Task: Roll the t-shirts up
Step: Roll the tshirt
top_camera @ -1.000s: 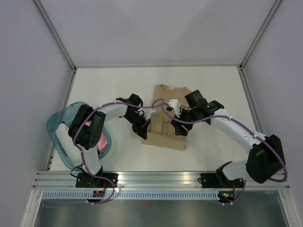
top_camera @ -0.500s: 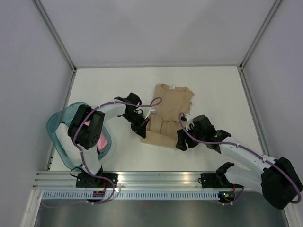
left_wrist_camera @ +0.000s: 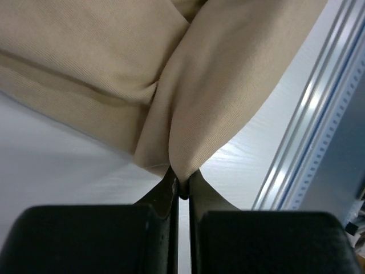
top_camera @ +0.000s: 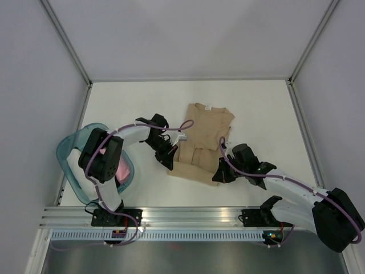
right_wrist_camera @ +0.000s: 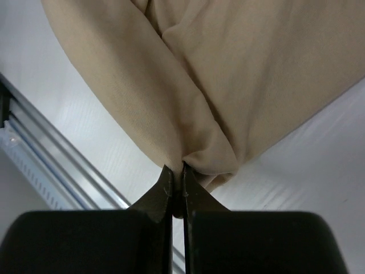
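The tan t-shirt (top_camera: 202,134) is lying flat near the middle of the white table (top_camera: 128,105), its collar pointing toward the far edge and its hem toward the arms. A small pale neck label (top_camera: 208,107) is showing inside the collar, but any writing on it is too small to read. No print or brand is showing on the cloth itself.

The left gripper (top_camera: 169,162) is pinching the near-left corner of the hem; in the left wrist view its fingers (left_wrist_camera: 171,185) are pressing together on a bunched fold of tan fabric. The right gripper (top_camera: 219,176) is doing the same at the near-right corner, its fingers (right_wrist_camera: 165,191) clamping a gathered tip of the cloth, which is rising in two puckered folds above them.

Well to the left of the shirt, a translucent teal basket (top_camera: 65,153) is sitting at the table's edge, partly hidden by the left arm, with a pink bundle (top_camera: 122,169) resting inside it. An aluminium rail (top_camera: 194,214) is running along the near edge of the table.
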